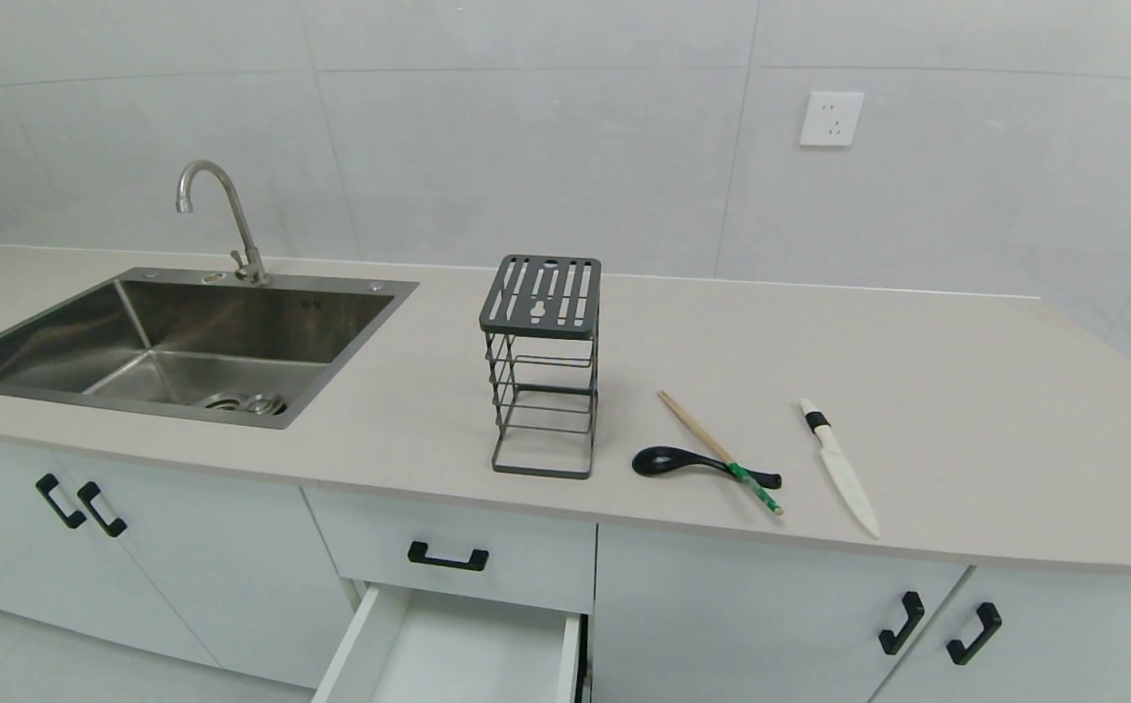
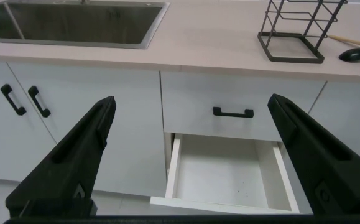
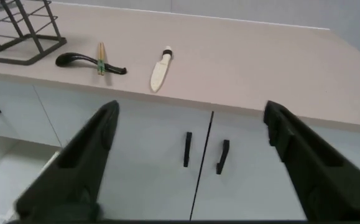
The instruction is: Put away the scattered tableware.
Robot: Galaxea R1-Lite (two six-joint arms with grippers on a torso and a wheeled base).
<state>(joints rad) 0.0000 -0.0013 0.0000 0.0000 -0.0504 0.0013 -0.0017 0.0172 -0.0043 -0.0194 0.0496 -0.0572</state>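
**Head view.** The countertop (image 1: 819, 332) carries a wire rack (image 1: 541, 366) at centre. The tableware lies at 4 o'clock of the rack. It comprises a black spoon (image 1: 668, 461), a pair of chopsticks (image 1: 707, 441) laid across the spoon's handle, and a white knife (image 1: 841, 469) just beside them at 3 o'clock, its point toward the counter's front edge.

All three look light and stiff.
- **Chopsticks:** they are thin and lie flat, so they may roll. A pinch across their middle, clear of the spoon, seems soundest.
- **Spoon:** it looks smooth and probably slippery, and its handle is the place to take it.
- **Knife:** the pale blade may be brittle, so the end with the black band is the safer hold.

The surface is matt, pale and level. A sink (image 1: 233, 317) with a faucet (image 1: 224, 210) sits at 9 o'clock of the rack. A drawer (image 1: 468, 654) stands open at 6 o'clock, below the counter. A tiled wall with a socket (image 1: 831, 118) stands behind.

**Left wrist view.** The left gripper (image 2: 191, 102) is spread wide and holds nothing. It faces the open drawer.

**Right wrist view.** The right gripper (image 3: 191, 107) is likewise wide apart and empty. It is before the cabinet doors (image 3: 155, 137) beneath the knife.
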